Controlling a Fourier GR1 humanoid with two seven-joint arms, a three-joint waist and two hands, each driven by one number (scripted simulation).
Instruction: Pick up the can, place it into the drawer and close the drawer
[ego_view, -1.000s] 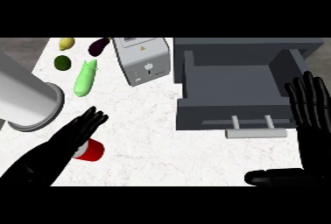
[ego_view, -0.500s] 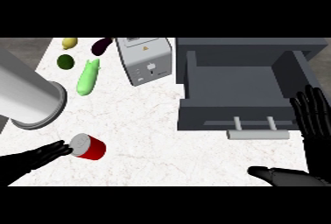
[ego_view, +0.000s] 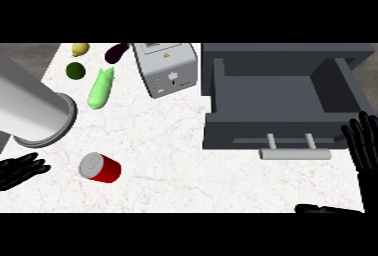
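We see our left hand (ego_view: 22, 170) low at the left edge of the white tabletop (ego_view: 170, 150). Its fingers are loosely bent and hold nothing. Just to the right of this hand lies the red can (ego_view: 101, 167), standing upright with its silver top facing up. The hand and the can do not touch. Above the hand sits a big grey tube (ego_view: 29, 112). Farther up and right of it we see a long green veggie (ego_view: 101, 88), a round green fruit (ego_view: 75, 70), a yellow fruit (ego_view: 80, 49) and a dark purple one (ego_view: 116, 52). Next comes a grey toaster (ego_view: 167, 69). Then we see the grey drawer (ego_view: 277, 105), pulled open, with its handle (ego_view: 295, 153) at the front. Our right hand (ego_view: 364, 142) is just right of that handle, fingers straight and spread, holding nothing. The can is well apart from this hand, far to its left.
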